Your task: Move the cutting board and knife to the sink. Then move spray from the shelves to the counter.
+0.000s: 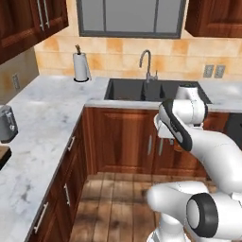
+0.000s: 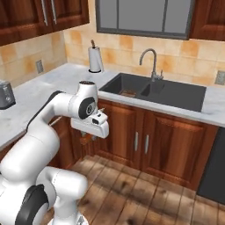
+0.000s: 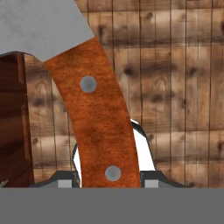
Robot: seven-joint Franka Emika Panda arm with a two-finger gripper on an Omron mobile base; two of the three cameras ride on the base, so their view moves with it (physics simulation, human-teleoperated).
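1. Reddish-brown wood runs straight up from between the claw's [image 3: 109, 181] tips: this is the handle of the knife [image 3: 98, 127], with two steel rivets, and the grey blade spreads out beyond it at the far end.
2. Risk, as I judge it: the claw grips only the butt of the handle, so the blade end could swing or slide out during the carry. A quick turn of the arm would cause that.
3. Below the claw lies plank floor, not worktop, so a dropped knife would land out of easy reach.
4. The claw is closed narrow on the handle, one tip against each side.
5. The sink [image 2: 176, 94] sits above and ahead of the claw [image 2: 88, 137], which hangs low in front of the cabinet doors.
6. A brown patch in the basin may be the cutting board [image 2: 128, 93]; too small to tell.
7. The counter [image 1: 42, 127] runs off to the claw's left.
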